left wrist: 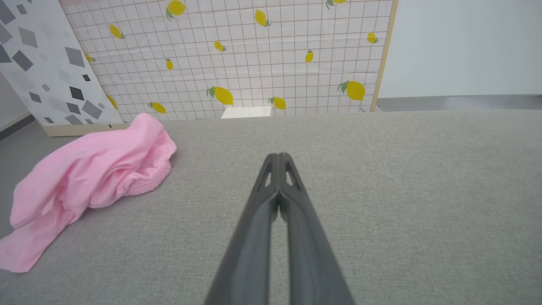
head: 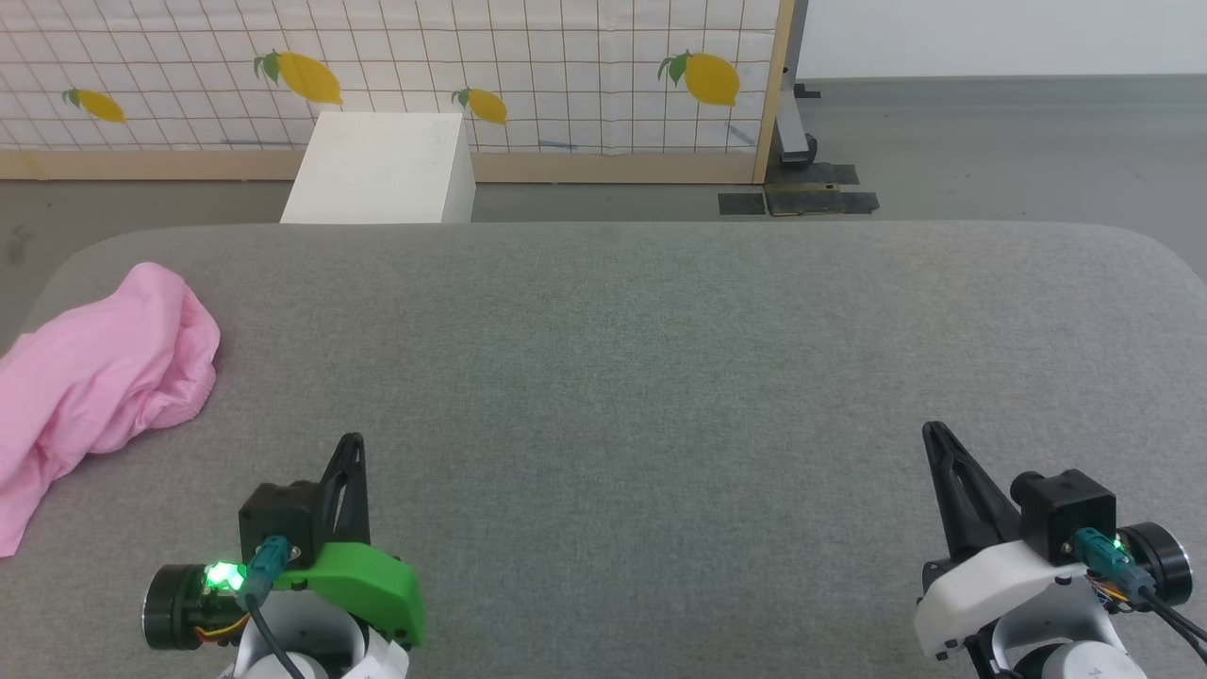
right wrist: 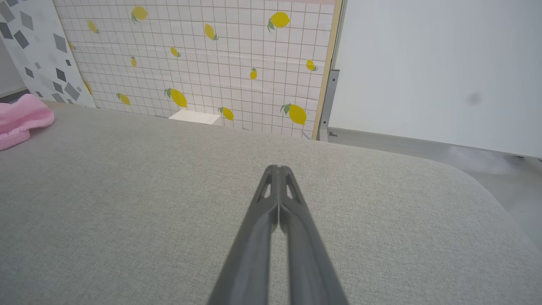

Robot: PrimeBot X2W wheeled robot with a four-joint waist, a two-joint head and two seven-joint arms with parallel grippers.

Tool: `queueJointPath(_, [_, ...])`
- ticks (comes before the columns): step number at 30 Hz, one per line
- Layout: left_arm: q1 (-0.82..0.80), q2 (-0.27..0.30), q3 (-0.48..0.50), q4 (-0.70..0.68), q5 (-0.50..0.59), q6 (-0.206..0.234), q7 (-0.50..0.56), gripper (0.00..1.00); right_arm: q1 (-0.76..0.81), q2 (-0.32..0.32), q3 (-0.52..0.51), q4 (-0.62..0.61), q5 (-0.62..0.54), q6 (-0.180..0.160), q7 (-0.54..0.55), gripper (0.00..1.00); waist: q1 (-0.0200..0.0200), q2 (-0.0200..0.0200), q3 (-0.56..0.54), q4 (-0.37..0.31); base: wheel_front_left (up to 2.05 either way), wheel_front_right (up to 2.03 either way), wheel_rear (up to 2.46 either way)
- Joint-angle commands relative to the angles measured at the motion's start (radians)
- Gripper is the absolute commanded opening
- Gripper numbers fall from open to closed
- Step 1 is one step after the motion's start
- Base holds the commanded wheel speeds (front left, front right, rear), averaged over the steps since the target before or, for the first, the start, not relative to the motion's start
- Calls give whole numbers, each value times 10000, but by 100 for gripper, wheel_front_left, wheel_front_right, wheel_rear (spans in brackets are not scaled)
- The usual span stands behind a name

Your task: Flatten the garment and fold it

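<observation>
- Two grippers sit low in the head view, the left gripper [head: 352, 443] at the lower left and the right gripper [head: 934, 430] at the lower right. Each has its dark fingers pressed flat together and nothing between them.
- In the same view the garment [head: 104, 377], pink and crumpled, lies in a heap at the left edge of the grey table [head: 660, 358]. It is ahead and to the left of the left gripper without touching it, and well apart from the right gripper.
- Past the table's far edge stands a white box [head: 382, 170], with a lemon-print screen [head: 566, 75] behind it.
- In the left wrist view the left gripper [left wrist: 278, 156] has its two fingers meeting at the tips, fully closed and empty, over bare table fabric.
- The garment [left wrist: 93, 178] lies to the left of those fingers, with a clear gap between. Its gathered waistband [left wrist: 148, 180] faces the gripper, and a loose flap trails toward the lower left edge.
- In the right wrist view the right gripper [right wrist: 278, 167] is likewise closed tip to tip and holds nothing, above the bare table.
- A small part of the garment [right wrist: 21, 118] shows at the far left edge there, well apart from the fingers.
</observation>
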Motion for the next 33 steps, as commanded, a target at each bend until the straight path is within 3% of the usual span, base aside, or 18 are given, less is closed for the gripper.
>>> queueJointPath(1, [34, -47, 43, -26, 129, 66, 14, 0, -187, 17, 24, -53, -62, -13, -1, 0, 0, -1, 0, 0, 0, 0, 0])
queueJointPath(33, [34, -47, 43, -26, 129, 66, 14, 0, -187, 17, 24, -53, -62, -13, -1, 0, 0, -1, 0, 0, 0, 0, 0])
